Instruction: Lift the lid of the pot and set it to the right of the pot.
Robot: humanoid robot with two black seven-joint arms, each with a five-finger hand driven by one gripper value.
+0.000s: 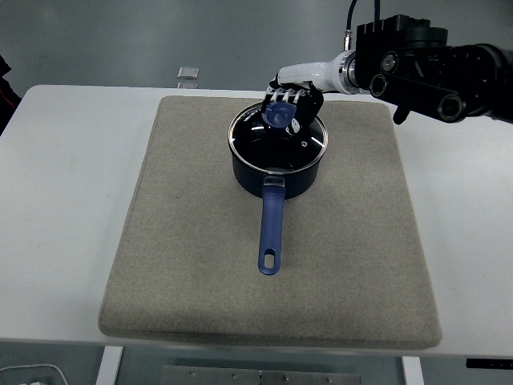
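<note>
Grey mat (200, 281) bare right of pot (276, 172), right hand (290, 103) fingers (280, 98) curled around lid (279, 140) knob (279, 114)

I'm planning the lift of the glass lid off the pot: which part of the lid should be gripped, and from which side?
Grip the blue knob at the centre of the lid, coming from above. It is the only raised part; the lid's rim sits flush on the pot. The right hand already has its fingers curled round the knob, from the far side.
</note>
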